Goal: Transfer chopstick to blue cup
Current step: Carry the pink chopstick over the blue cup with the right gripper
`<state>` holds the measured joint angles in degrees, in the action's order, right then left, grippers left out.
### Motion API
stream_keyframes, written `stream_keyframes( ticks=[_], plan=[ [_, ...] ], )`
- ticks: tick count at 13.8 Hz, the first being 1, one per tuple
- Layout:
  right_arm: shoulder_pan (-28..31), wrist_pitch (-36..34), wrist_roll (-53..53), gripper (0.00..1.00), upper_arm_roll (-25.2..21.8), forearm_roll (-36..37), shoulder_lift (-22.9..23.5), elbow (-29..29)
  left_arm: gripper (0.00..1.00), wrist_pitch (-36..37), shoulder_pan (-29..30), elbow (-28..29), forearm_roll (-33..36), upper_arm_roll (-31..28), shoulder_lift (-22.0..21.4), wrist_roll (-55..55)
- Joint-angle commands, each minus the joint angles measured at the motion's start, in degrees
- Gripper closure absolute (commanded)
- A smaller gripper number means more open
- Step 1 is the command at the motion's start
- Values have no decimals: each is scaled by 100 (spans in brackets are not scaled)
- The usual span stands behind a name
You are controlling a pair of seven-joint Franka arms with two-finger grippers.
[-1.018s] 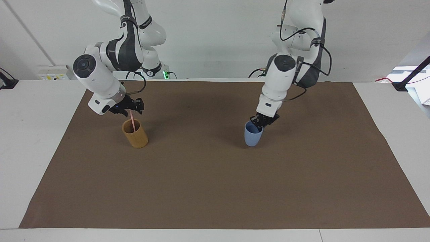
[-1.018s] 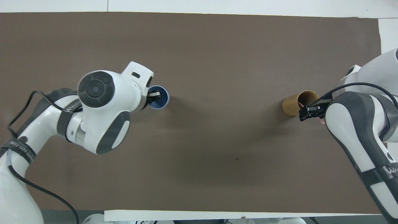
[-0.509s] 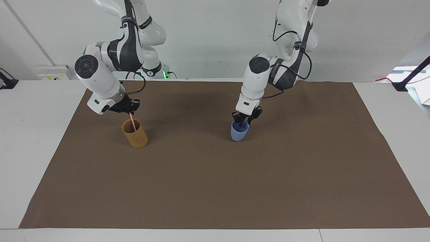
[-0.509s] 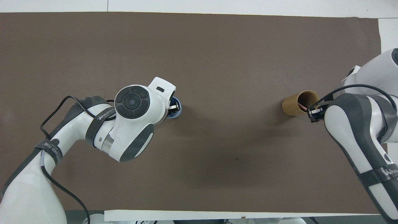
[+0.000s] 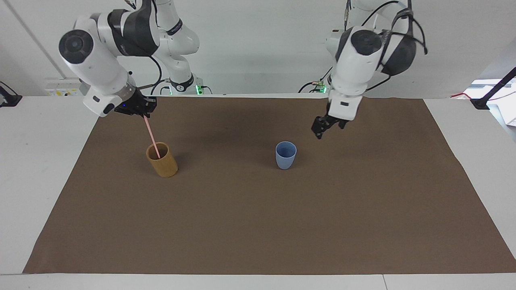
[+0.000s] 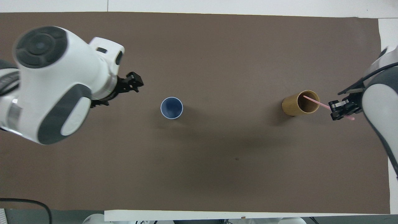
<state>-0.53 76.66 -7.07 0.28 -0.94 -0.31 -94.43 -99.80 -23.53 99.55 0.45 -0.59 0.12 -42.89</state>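
The pale pink chopstick [image 5: 151, 135] is tilted, its lower end still inside the tan holder [image 5: 162, 163]. My right gripper [image 5: 143, 110] is shut on its upper end, above the holder and toward the robots. It also shows in the overhead view [image 6: 314, 101], with the right gripper [image 6: 340, 107] and the holder [image 6: 290, 107]. The blue cup [image 5: 286, 157] stands upright and free on the mat near the table's middle, and I see nothing inside it [image 6: 171, 108]. My left gripper [image 5: 320, 131] is open, raised beside the cup toward the left arm's end [image 6: 135, 83].
A brown mat [image 5: 258, 225] covers most of the white table [image 5: 40, 161]. Only the tan holder and the blue cup stand on it, about a third of the mat's width apart.
My left gripper let go of the blue cup's rim and rose away toward its own end. My right gripper lifted the chopstick higher, so most of it now shows above the tan holder.
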Motion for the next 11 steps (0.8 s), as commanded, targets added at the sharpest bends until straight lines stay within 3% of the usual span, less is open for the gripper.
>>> stream_keyframes(
  ticks=[1,4,7,9,11],
  plan=[
    [-122,-826,-58,100,234,-378,242,1178,0,495,1110,-171,8,42,-389,1478],
    [-762,-944,1501,100,288,-1125,550,1743,0,744,1649,-341,8,51,-381,2635],
    [-1570,222,3433,100,297,-2512,699,1420,0,769,1712,-331,8,42,-390,2628],
    [-2492,1109,4508,100,297,-2560,874,1217,0,769,1703,-331,8,51,-390,2628],
    [-2899,2085,4978,100,306,-2613,858,639,0,769,1703,-331,8,51,-390,2628]
  ],
)
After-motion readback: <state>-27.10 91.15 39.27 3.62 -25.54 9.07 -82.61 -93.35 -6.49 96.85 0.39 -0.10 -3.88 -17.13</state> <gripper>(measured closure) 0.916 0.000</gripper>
